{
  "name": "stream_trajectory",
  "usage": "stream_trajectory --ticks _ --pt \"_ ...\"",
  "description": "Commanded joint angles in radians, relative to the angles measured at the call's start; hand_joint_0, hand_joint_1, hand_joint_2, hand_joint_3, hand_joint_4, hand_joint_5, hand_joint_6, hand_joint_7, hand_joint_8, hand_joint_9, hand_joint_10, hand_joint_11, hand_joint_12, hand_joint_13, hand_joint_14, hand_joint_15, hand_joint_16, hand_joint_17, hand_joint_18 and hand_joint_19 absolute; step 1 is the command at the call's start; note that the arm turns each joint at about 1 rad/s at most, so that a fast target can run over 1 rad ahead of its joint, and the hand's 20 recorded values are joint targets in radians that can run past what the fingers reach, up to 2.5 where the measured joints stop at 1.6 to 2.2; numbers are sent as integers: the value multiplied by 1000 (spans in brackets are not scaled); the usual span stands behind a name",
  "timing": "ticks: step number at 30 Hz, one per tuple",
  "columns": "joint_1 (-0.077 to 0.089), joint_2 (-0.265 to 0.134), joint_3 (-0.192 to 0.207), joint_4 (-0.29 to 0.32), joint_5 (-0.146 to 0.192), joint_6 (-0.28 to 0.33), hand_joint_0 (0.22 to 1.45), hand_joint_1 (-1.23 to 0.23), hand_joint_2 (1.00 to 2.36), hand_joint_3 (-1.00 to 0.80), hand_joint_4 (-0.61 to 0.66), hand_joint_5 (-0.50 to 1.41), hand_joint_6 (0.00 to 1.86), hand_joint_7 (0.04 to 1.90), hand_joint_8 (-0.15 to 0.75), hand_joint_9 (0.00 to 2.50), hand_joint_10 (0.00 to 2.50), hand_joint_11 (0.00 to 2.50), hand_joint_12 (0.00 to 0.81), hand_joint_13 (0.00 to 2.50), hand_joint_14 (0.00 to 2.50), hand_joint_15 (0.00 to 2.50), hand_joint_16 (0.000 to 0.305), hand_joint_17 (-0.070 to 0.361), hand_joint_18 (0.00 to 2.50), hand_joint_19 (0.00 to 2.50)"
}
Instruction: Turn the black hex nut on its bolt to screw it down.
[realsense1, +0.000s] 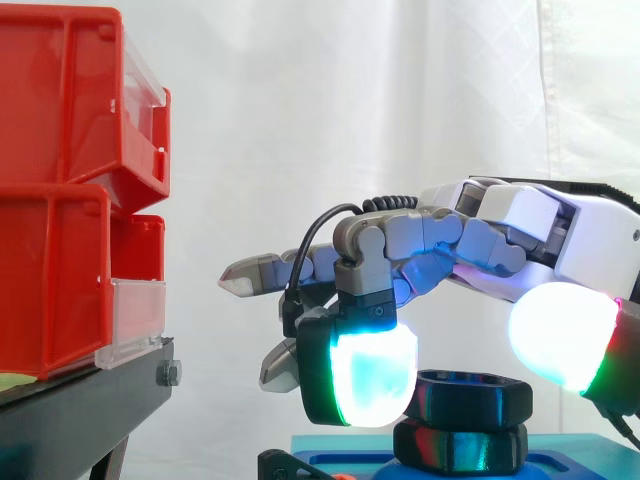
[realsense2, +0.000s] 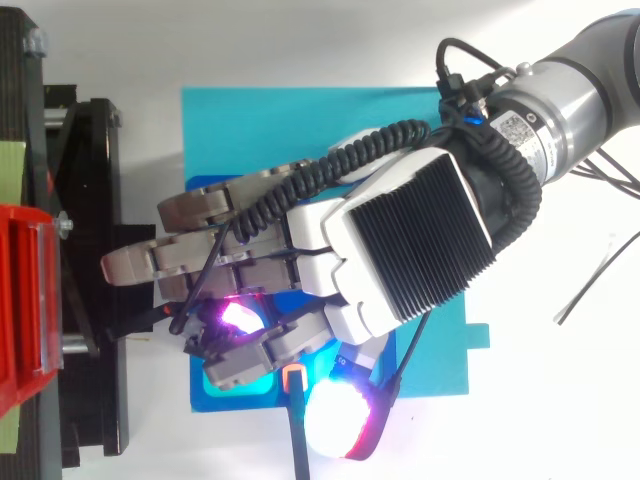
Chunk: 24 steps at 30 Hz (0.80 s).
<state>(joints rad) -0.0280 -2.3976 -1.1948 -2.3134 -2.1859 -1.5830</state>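
So the black hex nut (realsense1: 470, 397) sits well away from the red bins (realsense1: 60, 190). It's stacked on a second black hex piece (realsense1: 460, 447), and that one rests on a blue base (realsense1: 570, 460). The hand (realsense1: 520, 225) reaches in from the side opposite the bins. One curled finger pad (realsense1: 370, 375) is pressed on the bin-facing side of the nut, and the thumb pad (realsense1: 563, 335) is clear of the far side, a bit higher. As far as I can see it's not pinched across the nut, with the other fingers sticking out straight toward the bins and doing nothing.

My take on doing the turn well:
- Get the thumb lower so both pads sit level across opposite flats.
- Squeeze evenly and rotate around the nut's own centre, not the wrist's.
- Don't push toward or away from the bins while turning, or the thread could bind.
- Take short turns and regrip. Those fat pads look likely to slip off the corners.

The nut lies flat with its hole facing straight up, so the turning axis is vertical. I can't see the bolt, but I'd guess its long axis runs straight up too. The nut itself is squat, so it has no real long axis sideways.
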Motion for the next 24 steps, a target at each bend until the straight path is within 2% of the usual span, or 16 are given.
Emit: stream_trajectory --ticks 1,6,14,24 --pt "0 0 0 0 0 0 471 -63 1000 -500 144 -14 501 1589 204 874 0 32 341 514 0 0 51 115 583 561" --pt "2 0 -2 0 2 -5 471 -64 1000 -500 153 -15 501 1592 201 870 0 20 340 515 0 0 51 114 585 570" --pt "17 0 -11 6 15 -18 472 -66 1000 -500 159 -15 501 1593 199 867 0 15 340 519 0 0 51 114 589 568" --pt "20 0 -25 22 20 -28 472 -69 1000 -500 165 -17 501 1595 197 863 0 9 339 519 0 0 51 114 589 567"
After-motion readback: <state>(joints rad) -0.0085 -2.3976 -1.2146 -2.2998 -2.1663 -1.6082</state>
